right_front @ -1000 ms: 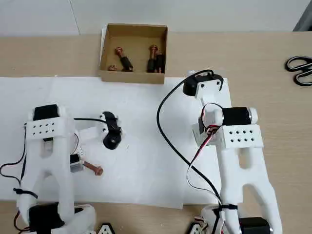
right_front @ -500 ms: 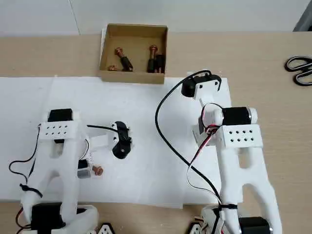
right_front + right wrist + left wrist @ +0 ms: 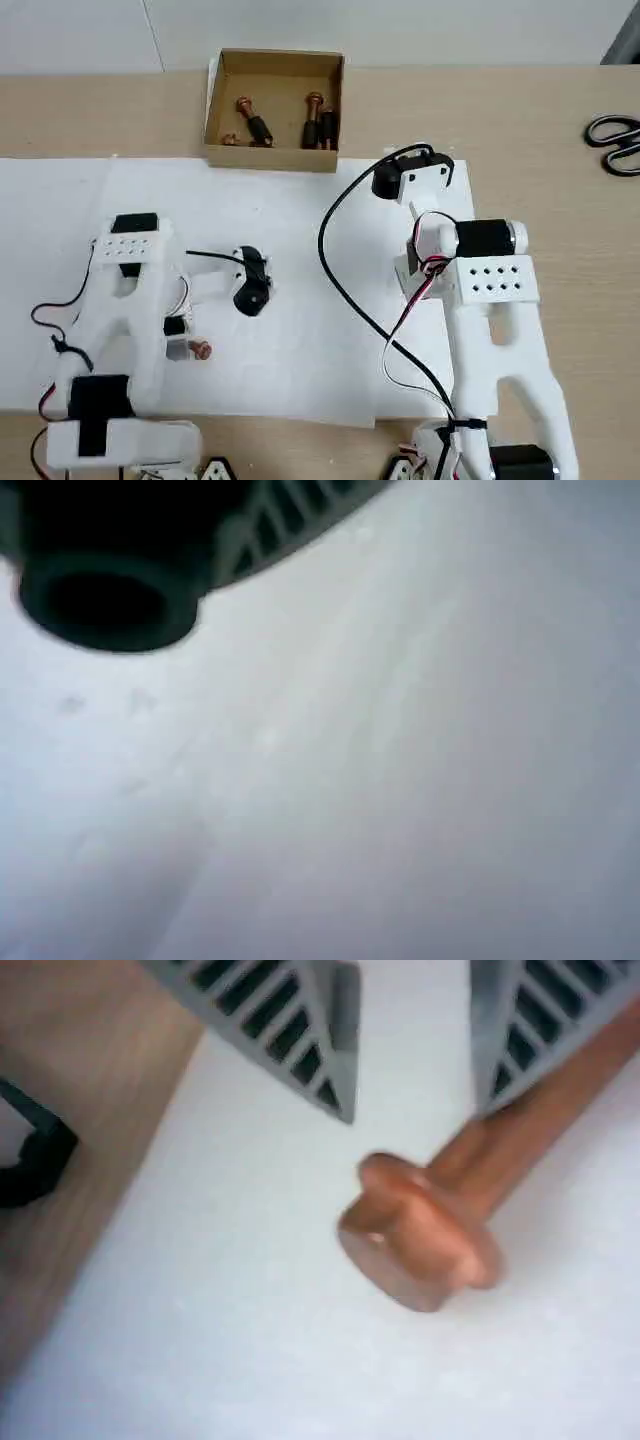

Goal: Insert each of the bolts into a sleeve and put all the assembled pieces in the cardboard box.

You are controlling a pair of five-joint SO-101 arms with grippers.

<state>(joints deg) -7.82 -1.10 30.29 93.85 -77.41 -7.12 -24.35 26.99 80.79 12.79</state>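
Note:
A copper bolt (image 3: 200,350) lies on the white sheet (image 3: 300,300) near its front left. My left gripper (image 3: 180,345) is low over it and open. In the left wrist view the bolt's (image 3: 420,1245) head lies just past the gripper (image 3: 415,1110), with its shaft running under one grey finger (image 3: 520,1030). My right gripper (image 3: 409,272) sits tucked under the right arm, low over the sheet. In the right wrist view a black sleeve (image 3: 105,600) sticks out beside a ribbed finger (image 3: 290,520), held there. The cardboard box (image 3: 275,150) at the back holds assembled pieces (image 3: 320,122).
Scissors (image 3: 615,140) lie on the wooden table at the far right. A black cable (image 3: 340,270) loops over the sheet between the arms. Bare sheet stretches between the two arms and up toward the box.
The left arm has swung to the right and forward, bringing its gripper closer over the bolt. The bolt and the right arm have stayed where they were.

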